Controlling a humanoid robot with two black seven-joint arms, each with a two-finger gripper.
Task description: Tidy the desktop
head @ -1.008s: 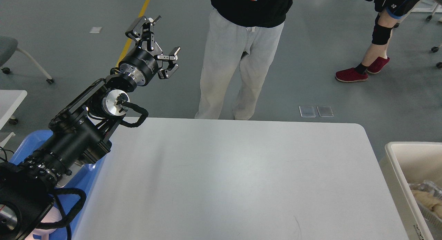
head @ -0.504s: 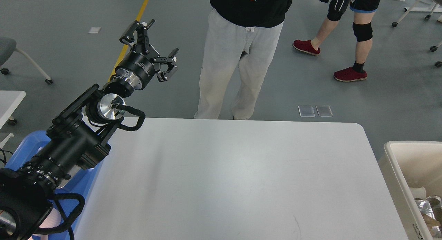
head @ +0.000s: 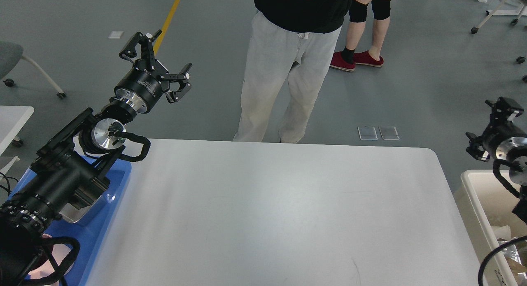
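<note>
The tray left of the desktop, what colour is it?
Blue, in the head view: tray.

White desktop (head: 280, 212), blue tray (head: 105, 220), black claw (head: 158, 57), grey floor (head: 432, 80) with yellow line (head: 171, 10)

The tabletop (head: 271, 212) fills the middle. A tray (head: 101, 224) sits against its left edge, a bin (head: 479, 203) beside its right edge. A person (head: 284, 72) stands behind its far edge, another (head: 364, 31) farther back
</note>
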